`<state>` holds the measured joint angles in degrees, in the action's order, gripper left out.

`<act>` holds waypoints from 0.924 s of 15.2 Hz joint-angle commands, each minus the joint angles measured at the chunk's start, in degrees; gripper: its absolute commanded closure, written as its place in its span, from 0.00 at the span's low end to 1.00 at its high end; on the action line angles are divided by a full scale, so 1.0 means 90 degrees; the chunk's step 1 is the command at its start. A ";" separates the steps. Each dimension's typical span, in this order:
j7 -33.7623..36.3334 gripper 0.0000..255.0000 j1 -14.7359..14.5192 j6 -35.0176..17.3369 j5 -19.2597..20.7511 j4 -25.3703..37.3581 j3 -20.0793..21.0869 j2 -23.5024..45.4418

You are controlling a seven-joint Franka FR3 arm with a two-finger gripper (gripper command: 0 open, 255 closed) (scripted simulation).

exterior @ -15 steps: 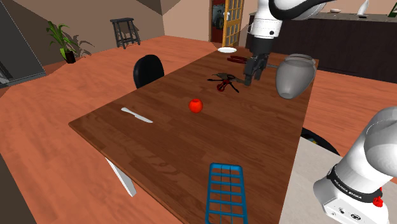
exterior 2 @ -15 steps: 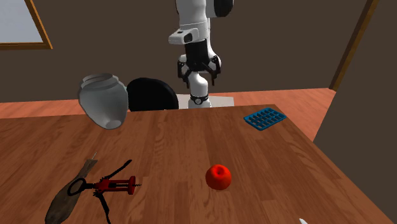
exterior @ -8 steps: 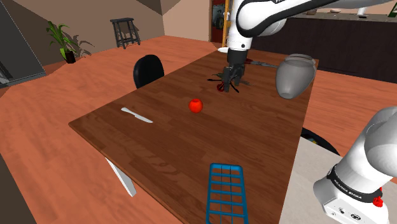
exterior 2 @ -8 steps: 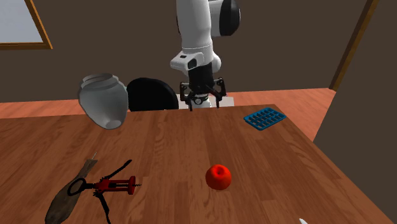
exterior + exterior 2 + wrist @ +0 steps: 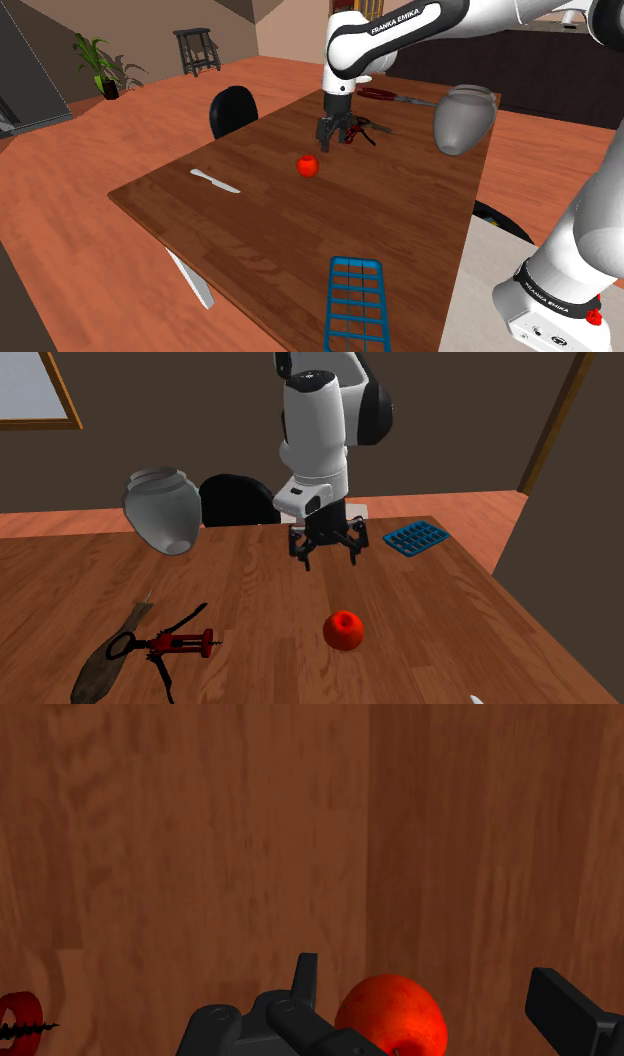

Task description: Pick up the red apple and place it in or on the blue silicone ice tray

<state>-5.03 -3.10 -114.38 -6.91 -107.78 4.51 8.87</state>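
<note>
The gripper (image 5: 328,139) hangs wide open and empty above the table (image 5: 400,230); the red apple (image 5: 308,166) rests just beside it, toward the shoulder view's near left (apart, untouched).

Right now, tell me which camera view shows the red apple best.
The second exterior view: the red apple sits whole, close and unobstructed before the open gripper. The shoulder view shows it whole but farther off; the wrist view cuts part of it off.
</note>
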 commanded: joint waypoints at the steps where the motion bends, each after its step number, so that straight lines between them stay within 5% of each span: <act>1: 0.0043 0.00 -0.0045 -0.0035 0.0039 0.0455 0.0027 0.0516; 5: 0.0116 0.00 -0.0136 0.0048 0.0131 0.1543 0.0052 0.1575; 14: 0.0109 0.00 -0.0178 -0.0517 0.0125 0.1188 0.0065 0.1783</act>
<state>-4.05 -4.67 -118.78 -5.78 -97.04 5.10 24.75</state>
